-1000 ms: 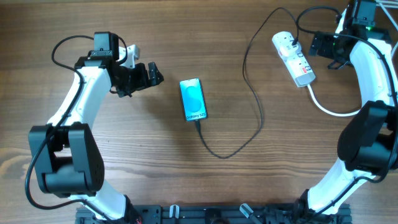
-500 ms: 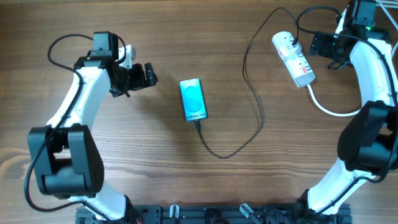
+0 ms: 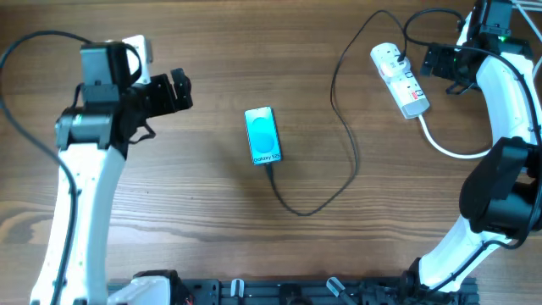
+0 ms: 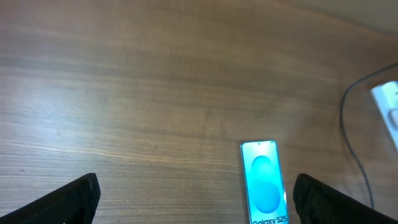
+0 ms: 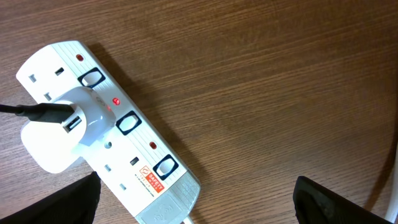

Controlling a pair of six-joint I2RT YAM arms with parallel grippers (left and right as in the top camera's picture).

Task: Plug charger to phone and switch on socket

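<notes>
The phone (image 3: 263, 135) lies flat mid-table, teal screen lit; the left wrist view shows the phone (image 4: 265, 183) just inside the right finger. The charger (image 3: 354, 161), a thin black cable, runs from the phone's near end in a loop up to a white plug on the socket (image 3: 400, 78). My left gripper (image 3: 174, 91) hangs open, left of the phone and apart from it. My right gripper (image 3: 436, 61) is open beside the socket's right side. In the right wrist view the socket (image 5: 134, 149) shows one small red light lit, with the right gripper (image 5: 196, 186) beside it.
A thick pale cable (image 3: 449, 148) curves from the socket's grey end under the right arm's forearm. The black cable loop (image 3: 305, 212) lies on the wood below the phone. Bare wooden table (image 4: 155, 93) stretches ahead of the left gripper.
My left arm has swung back to the left and risen, carrying its open gripper further from the phone. The right arm, phone, cable and socket have not moved.
</notes>
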